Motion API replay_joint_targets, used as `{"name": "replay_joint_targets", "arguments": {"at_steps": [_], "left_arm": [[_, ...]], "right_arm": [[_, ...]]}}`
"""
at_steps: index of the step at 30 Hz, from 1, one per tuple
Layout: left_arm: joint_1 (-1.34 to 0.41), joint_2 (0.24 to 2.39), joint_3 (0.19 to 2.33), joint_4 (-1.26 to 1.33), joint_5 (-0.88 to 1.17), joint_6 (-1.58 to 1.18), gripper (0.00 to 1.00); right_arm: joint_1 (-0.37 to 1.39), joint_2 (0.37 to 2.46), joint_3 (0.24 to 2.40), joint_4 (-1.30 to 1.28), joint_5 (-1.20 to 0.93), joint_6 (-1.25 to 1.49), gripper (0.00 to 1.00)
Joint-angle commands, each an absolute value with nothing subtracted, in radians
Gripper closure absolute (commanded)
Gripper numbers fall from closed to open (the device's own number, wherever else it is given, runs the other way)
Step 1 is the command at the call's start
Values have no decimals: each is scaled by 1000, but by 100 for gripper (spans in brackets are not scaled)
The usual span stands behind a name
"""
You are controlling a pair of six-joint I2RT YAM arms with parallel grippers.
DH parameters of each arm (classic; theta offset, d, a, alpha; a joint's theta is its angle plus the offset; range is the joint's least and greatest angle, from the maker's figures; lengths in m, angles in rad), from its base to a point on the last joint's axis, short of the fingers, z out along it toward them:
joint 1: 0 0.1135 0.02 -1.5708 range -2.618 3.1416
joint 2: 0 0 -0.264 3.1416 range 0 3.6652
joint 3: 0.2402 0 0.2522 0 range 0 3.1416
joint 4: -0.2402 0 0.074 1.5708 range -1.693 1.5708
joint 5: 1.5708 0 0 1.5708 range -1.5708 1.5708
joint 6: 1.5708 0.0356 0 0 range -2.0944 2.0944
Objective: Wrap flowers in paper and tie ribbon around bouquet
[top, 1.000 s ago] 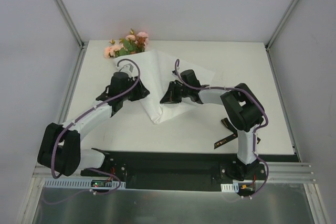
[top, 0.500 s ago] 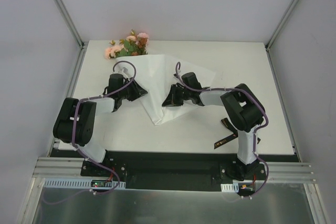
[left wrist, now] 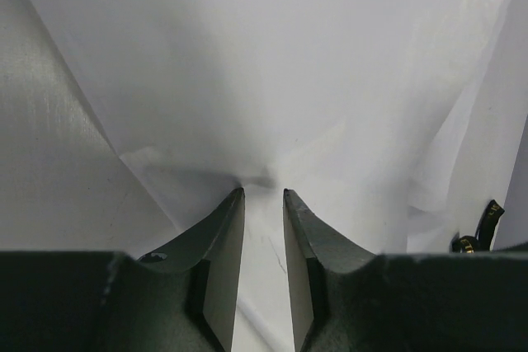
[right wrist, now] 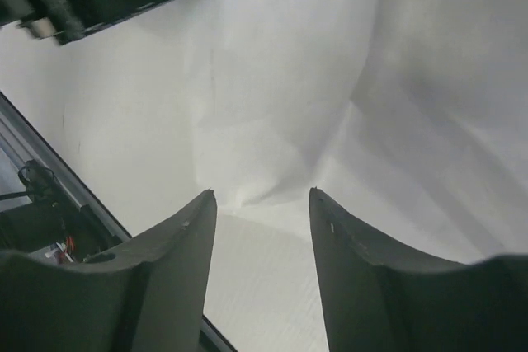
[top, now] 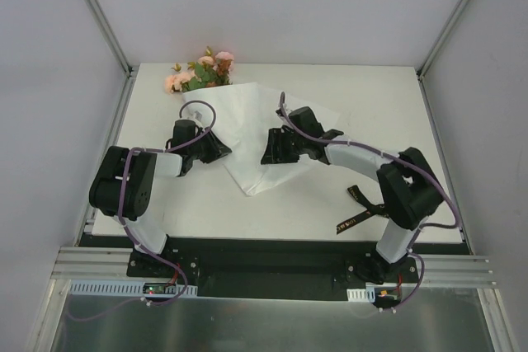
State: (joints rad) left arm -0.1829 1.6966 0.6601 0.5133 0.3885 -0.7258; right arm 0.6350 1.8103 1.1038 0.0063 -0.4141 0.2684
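**White paper loosely folded over the stems, nothing tied yet**

White, thin and slightly translucent, the large rectangular sheet of paper [top: 247, 125] lies across the middle of the tabletop [top: 379, 105], folded into a rough cone whose point aims toward the arms. The small bunch of pink, peach and rust-brown artificial flowers [top: 200, 72] pokes out at its far-left end, close to the tabletop's back edge. The long narrow black satin ribbon with gold lettering [top: 356, 210] lies near the right arm's base, well apart from the paper and not yet in use.

The left claw [left wrist: 264, 192] sits at the cone's left edge with its jaws only a narrow gap apart. A pucker of paper gathers right at the tips, though a firm pinch cannot be confirmed. The right claw [right wrist: 262, 194] hovers over the cone's right side with its jaws about half open and holding nothing.

The wrapping looks part done and unsecured. With the right side unheld, the springy sheet could unfold. A shallow pinch on the left might slip off or tear such thin paper if pulled sideways. Any drag on the sheet could also nudge the flowers toward the back edge, and the right arm's elbow could catch the ribbon beside it
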Motion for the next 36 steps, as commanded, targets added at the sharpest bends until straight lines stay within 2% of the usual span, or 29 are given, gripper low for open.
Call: {"name": "replay_joint_targets", "arguments": {"at_steps": [1, 6, 9, 10, 16, 21, 24, 29, 32, 36], "left_arm": [[-175, 1703, 650, 548, 419, -718, 75], [-175, 1690, 655, 537, 423, -709, 75], [-175, 1687, 655, 534, 428, -704, 75], [-175, 1689, 657, 532, 428, -701, 75], [-173, 1683, 670, 528, 454, -710, 75], [-112, 1648, 677, 537, 528, -801, 72], [-57, 1629, 658, 543, 505, -865, 71], [-8, 1707, 724, 520, 486, -911, 84], [-6, 1776, 762, 532, 489, -940, 87], [28, 1848, 819, 499, 462, -974, 97]], "right_arm": [[725, 1657, 1189, -178, -264, 118, 45], [795, 1843, 1265, -65, -414, 195, 46], [795, 1923, 1295, 20, -478, 232, 59], [795, 1968, 1304, 24, -494, 236, 68], [796, 2009, 1207, 127, -500, 287, 83], [796, 2011, 1138, 192, -488, 331, 86], [795, 2022, 1131, 201, -492, 345, 87], [796, 2010, 1129, 212, -495, 354, 88], [796, 2002, 1131, 203, -497, 354, 88], [801, 2008, 1128, 202, -499, 357, 92]]}}
